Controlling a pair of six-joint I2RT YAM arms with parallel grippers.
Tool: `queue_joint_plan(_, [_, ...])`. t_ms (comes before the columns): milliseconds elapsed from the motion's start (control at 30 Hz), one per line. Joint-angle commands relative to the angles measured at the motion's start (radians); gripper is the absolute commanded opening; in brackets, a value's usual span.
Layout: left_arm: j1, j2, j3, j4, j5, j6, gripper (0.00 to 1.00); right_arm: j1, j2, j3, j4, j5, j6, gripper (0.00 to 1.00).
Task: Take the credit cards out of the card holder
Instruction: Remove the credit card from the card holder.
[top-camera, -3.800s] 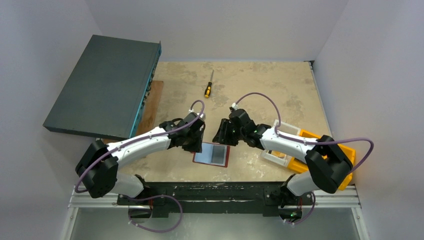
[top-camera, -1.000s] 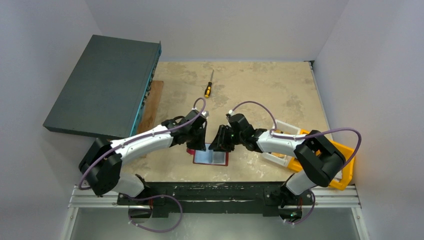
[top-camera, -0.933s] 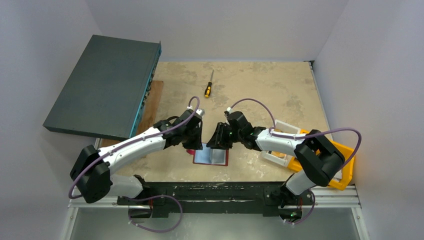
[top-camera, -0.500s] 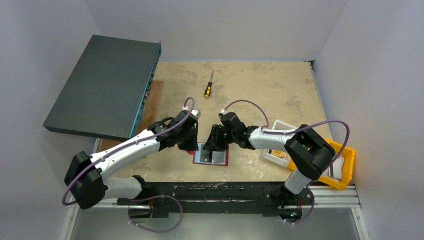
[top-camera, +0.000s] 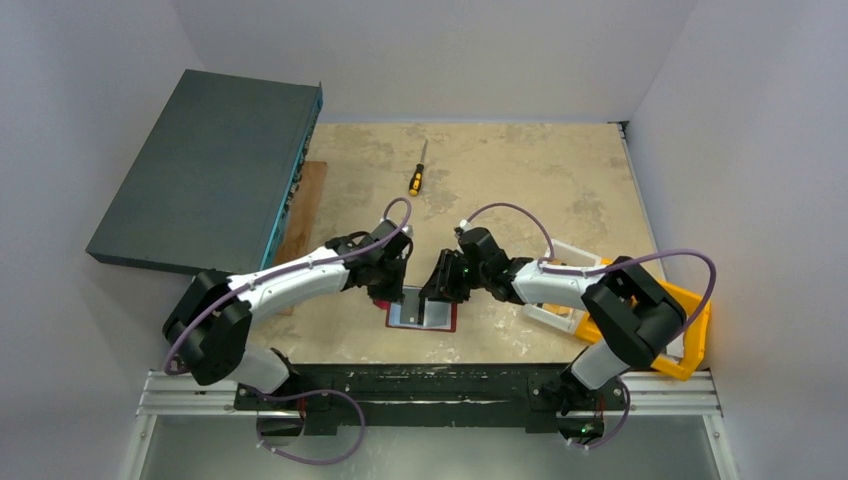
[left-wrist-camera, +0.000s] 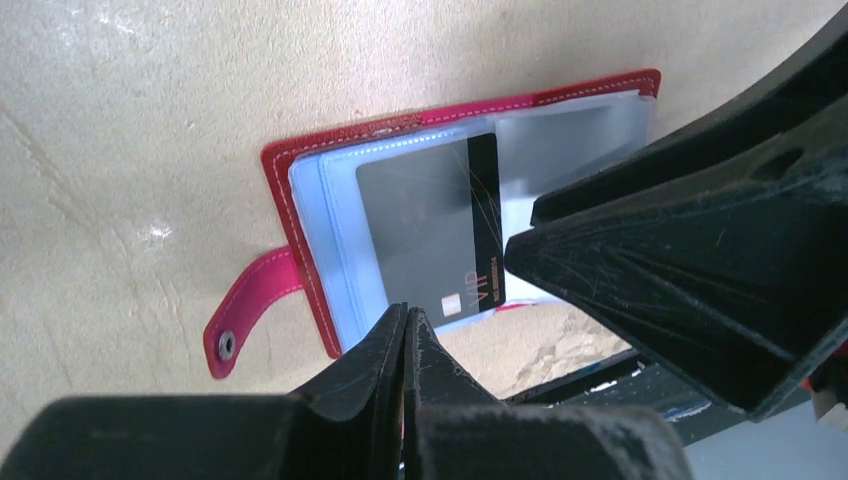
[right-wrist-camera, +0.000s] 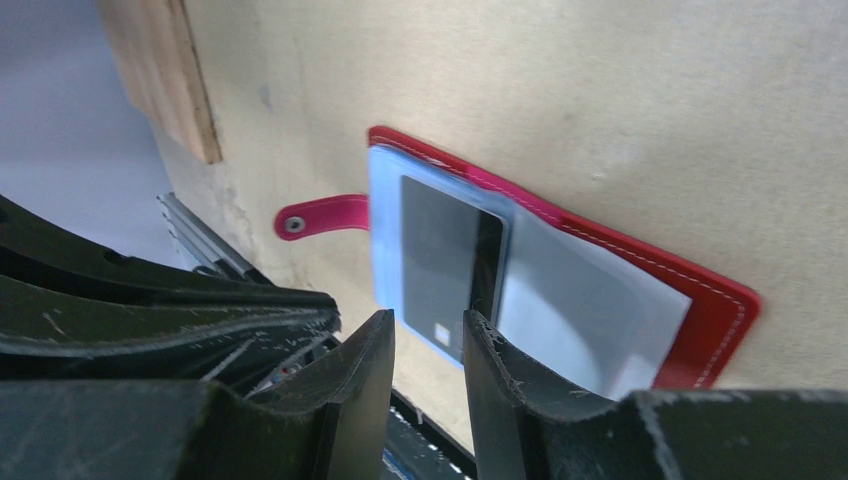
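Top view: the card holder (top-camera: 422, 313) lay open and flat on the table (top-camera: 520, 170), at the 6 o'clock side close to the near edge. Its snap tab (left-wrist-camera: 245, 315) stuck out at 9 o'clock.

A grey credit card (left-wrist-camera: 420, 230) sat in the clear sleeve on the tab side, its edge protruding from the pocket. No second card could be made out.

The left gripper (top-camera: 385, 290) stood at the holder's 10 o'clock. Its fingers were pressed fully together with nothing between them, their tips just above the sleeve edge.

The right gripper (top-camera: 437, 295) stood at the holder's 1 o'clock with its jaws a narrow gap apart. The card's protruding edge showed through that gap in the wrist view; contact could not be confirmed.

A screwdriver (top-camera: 417, 176) lay at 12 o'clock from the holder, well apart.
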Motion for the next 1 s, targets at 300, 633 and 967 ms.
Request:
queue_joint_plan(300, [0.009,0.134,0.019,0.098,-0.028,0.028,0.00,-0.018,0.091,-0.032,0.143,-0.068,0.009,0.31])
queue_joint_plan(633, [0.009,0.194,0.002,0.119,-0.017,0.009,0.00,-0.019,0.124,-0.033,0.175,-0.090,0.013,0.30])
queue_joint_plan(967, [0.011,0.207,-0.019,0.095,-0.036,-0.019,0.00,-0.048,0.066,-0.116,0.275,-0.114,0.041,0.29])
